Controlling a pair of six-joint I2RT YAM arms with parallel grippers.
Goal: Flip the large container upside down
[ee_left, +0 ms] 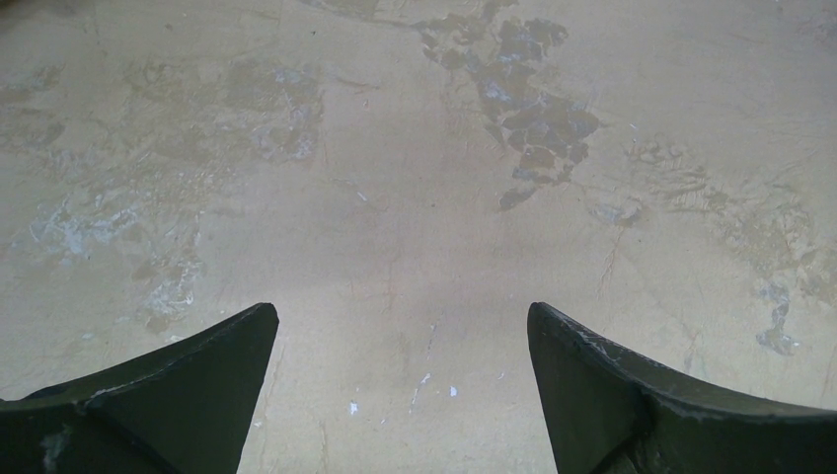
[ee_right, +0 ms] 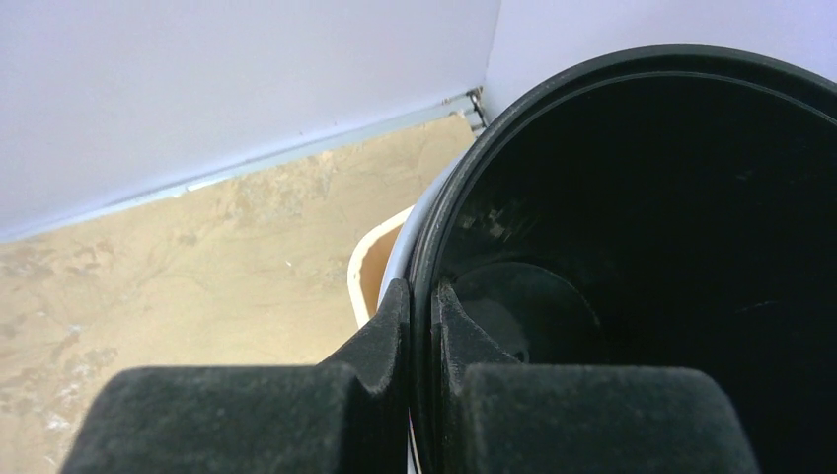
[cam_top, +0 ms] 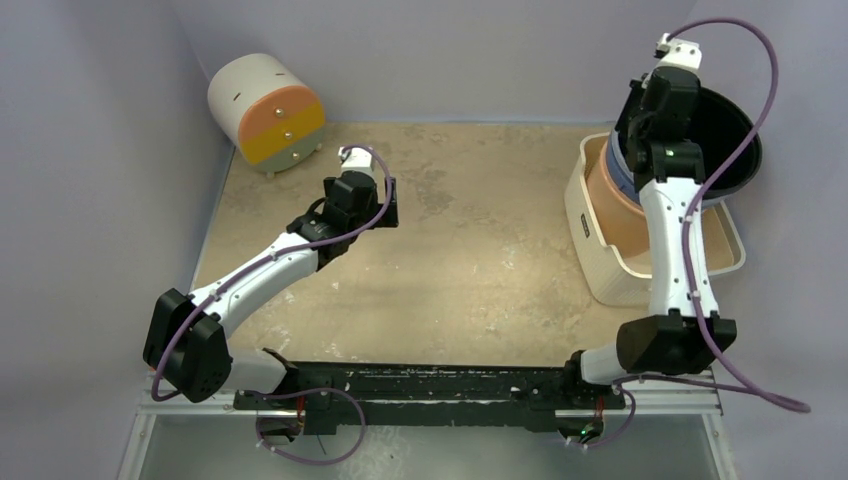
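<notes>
Reaching with the right arm (cam_top: pixel 672 240) far forward along the right side of the table (cam_top: pixel 480 260), rising steeply from the elbow near the base and bending the wrist down over the far right corner. Pinching the near-left rim of the large container (cam_top: pixel 735 140) with the right gripper (ee_right: pixel 422 296): squeezing down to little more than the thin black wall, pressing one of the fingers (ee_right: pixel 380 336) against the outside and the other against the inside. Gripping nothing else.

Finding the large container at the far right corner, close to both walls, mouth upward and showing its dark interior and round bottom in the right wrist view. Sitting nested at the top of a stack, inside a blue container, which sits in an orange one resting in a cream tub (cam_top: pixel 600 265). Leaning out over the far right edge of that tub; not telling from these views whether raised off the stack or resting in it.

Extending the left arm (cam_top: pixel 265 270) diagonally from the near left corner toward the middle of the table, elbow low, wrist tipping downward. Hanging the left gripper (ee_left: pixel 397 308) above bare, stained tabletop with jaws spread wide, grasping nothing and touching nothing.

Lying on its side at the far left corner, well apart from both arms: a cream drum (cam_top: pixel 268 110) with orange and yellow bands on its face.
</notes>
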